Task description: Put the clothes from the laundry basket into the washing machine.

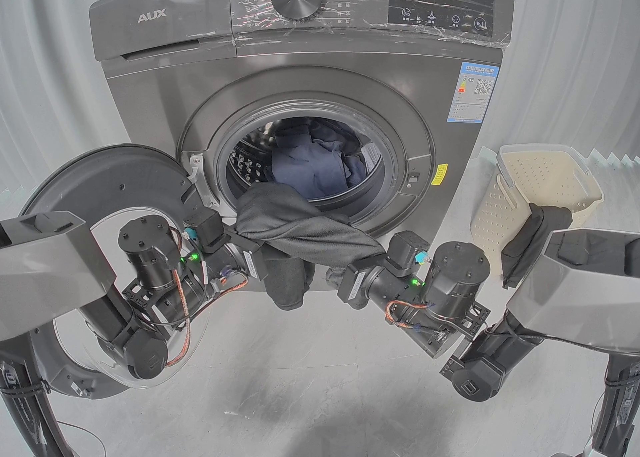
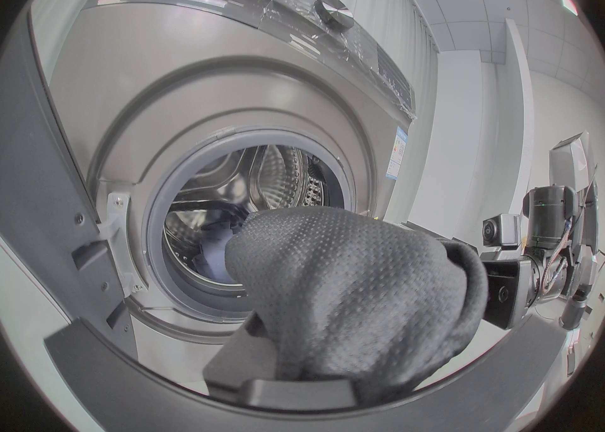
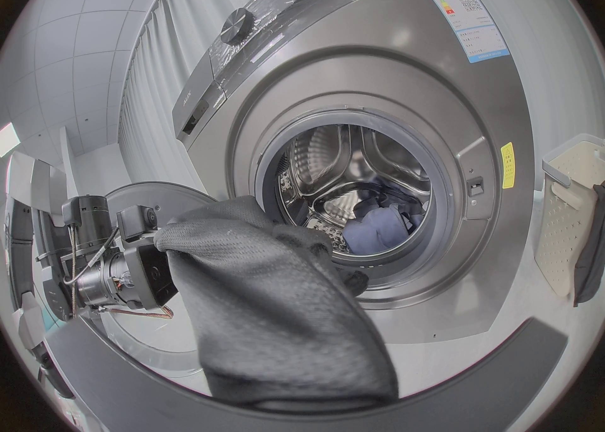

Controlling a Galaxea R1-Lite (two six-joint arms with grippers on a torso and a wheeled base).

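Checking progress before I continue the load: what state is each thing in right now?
washing machine door: open, swung left.
drum: holds blue clothes.
dark garment: borne by both grippers, lying across the opening's lower rim, one end hanging.
laundry basket: right of the machine, dark cloth hanging over its rim.
left gripper: covered by the garment.
right gripper: covered by the garment.

- A dark grey textured garment (image 2: pixel 353 288) bulges close up, in front of the port.
- Behind it stands the grey front-loading washing machine (image 2: pixel 208 74), its port open on a ribbed steel drum (image 2: pixel 277 178) with bluish cloth (image 2: pixel 211 260) low inside.
- The right gripper (image 2: pixel 488 291) meets the garment's far end.
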